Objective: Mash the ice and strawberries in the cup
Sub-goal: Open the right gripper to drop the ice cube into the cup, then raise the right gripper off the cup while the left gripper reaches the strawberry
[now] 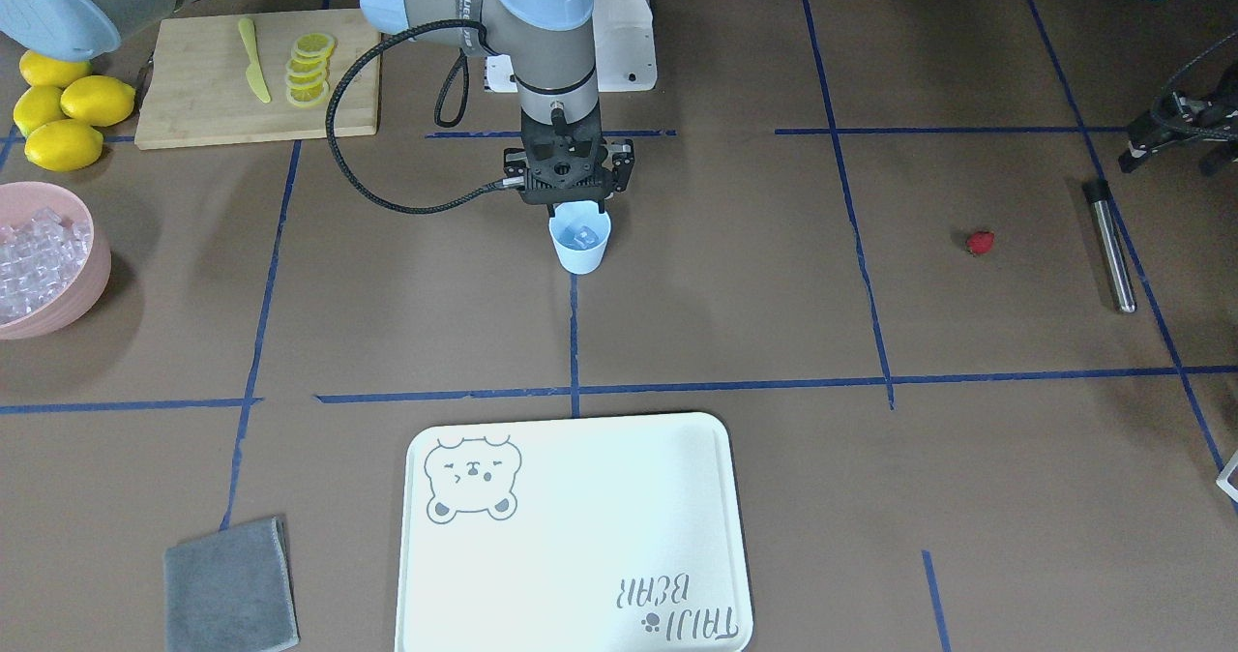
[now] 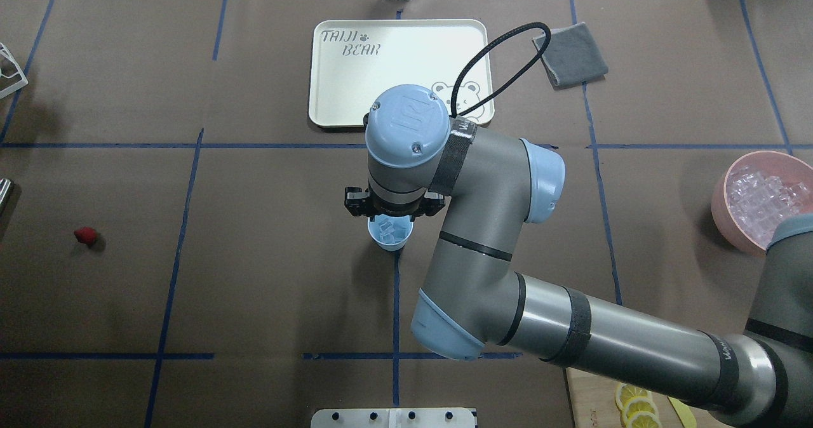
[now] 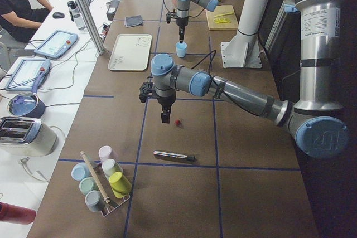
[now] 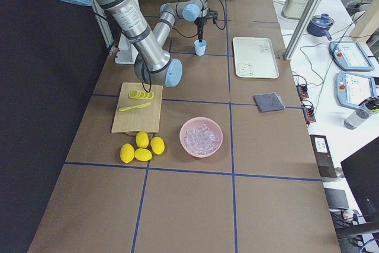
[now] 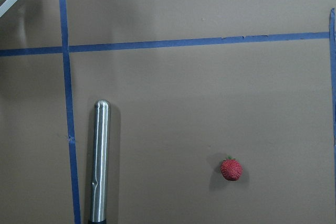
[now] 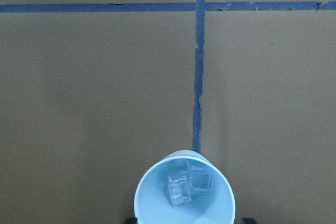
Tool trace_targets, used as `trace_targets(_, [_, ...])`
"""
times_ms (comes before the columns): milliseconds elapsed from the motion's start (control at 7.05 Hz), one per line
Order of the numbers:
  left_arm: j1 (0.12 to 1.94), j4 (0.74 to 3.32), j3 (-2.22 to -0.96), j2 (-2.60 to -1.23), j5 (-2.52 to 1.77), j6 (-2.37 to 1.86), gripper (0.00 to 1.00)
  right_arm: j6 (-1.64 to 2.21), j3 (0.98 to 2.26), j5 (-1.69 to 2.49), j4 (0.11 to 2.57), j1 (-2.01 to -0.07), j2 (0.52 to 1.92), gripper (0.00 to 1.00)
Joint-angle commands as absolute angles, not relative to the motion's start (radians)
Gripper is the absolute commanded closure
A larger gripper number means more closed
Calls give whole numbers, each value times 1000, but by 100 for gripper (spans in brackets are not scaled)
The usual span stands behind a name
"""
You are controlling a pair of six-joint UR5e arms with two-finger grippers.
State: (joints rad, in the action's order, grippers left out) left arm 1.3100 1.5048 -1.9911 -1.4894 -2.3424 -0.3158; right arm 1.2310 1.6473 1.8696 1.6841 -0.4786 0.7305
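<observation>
Right gripper [image 1: 571,205] poised directly over the cup [image 1: 580,246], fingertips spread wide to either side of the rim, nothing held; contact with the rim not discernible.

- Cup: one, pale blue, upright on a blue tape line at mid-table.
- Ice cubes [image 6: 184,187]: two in the cup, touching each other on its floor. Many more heaped in one pink bowl [image 1: 82,289] on the robot's right.
- Strawberry [image 1: 980,242]: one, on bare table, well apart from the cup toward the robot's left.
- Steel muddler [image 1: 1108,246]: one, lying flat, near the strawberry on its outer side.
- Left gripper [image 3: 165,118]: hanging above the table close to the strawberry; fingers wide open.
- Open brown table on all sides of the cup.
- Tray [image 1: 580,536]: one, white, on the operators' side, well apart.
- Grey cloth [image 1: 230,584]: one, beside the tray.
- Cutting board [image 1: 193,101]: one, with a yellow knife [image 1: 253,72] and a row of lemon slices [image 1: 309,70].
- Lemons [image 1: 63,110]: four whole, just beside the board.
</observation>
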Motion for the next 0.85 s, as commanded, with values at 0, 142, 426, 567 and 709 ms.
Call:
trace_targets(0, [1310,1505,-1991,-1489,-2342,-316,0,1229,1649,1868,1684,-479,732,1])
trace_targets(142, [1309,1505,-1991,-1493,-2342,-319,0,1232,1654,1868,1686,-480,730,1])
trace_targets(426, [1275,1550,-1993,-1491,-2342,-380,0,1232,1695,1873,1690,-509,730,1])
trace_targets(567, [1216,1654,-1991,-1477,-2338,-514,0,1232,1722,1878,1692,-534,738,1])
trace_targets(709, [1163,1736,-1982,-1464,-2306,-616,0,1229,1741,1890,1695,-567,741,1])
